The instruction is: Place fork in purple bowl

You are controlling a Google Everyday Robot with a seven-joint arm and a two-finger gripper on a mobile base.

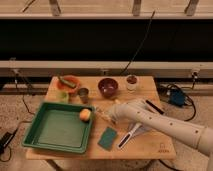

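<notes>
The purple bowl (107, 86) stands at the back middle of the wooden table, glossy and dark. My gripper (107, 114) is down at the table surface in front of that bowl, just right of the green tray's back right corner. A thin silvery sliver that looks like the fork (99, 111) pokes out to the left of the gripper tip, and the rest is hidden under it. A pale yellowish item lies at the same spot. The white arm (160, 122) reaches in from the lower right.
A green tray (55, 131) with an orange fruit (85, 114) fills the left front. An orange bowl (67, 82), a small metal cup (83, 93) and a white cup (131, 82) stand at the back. A teal sponge (107, 138) and a white-handled utensil (131, 135) lie in front.
</notes>
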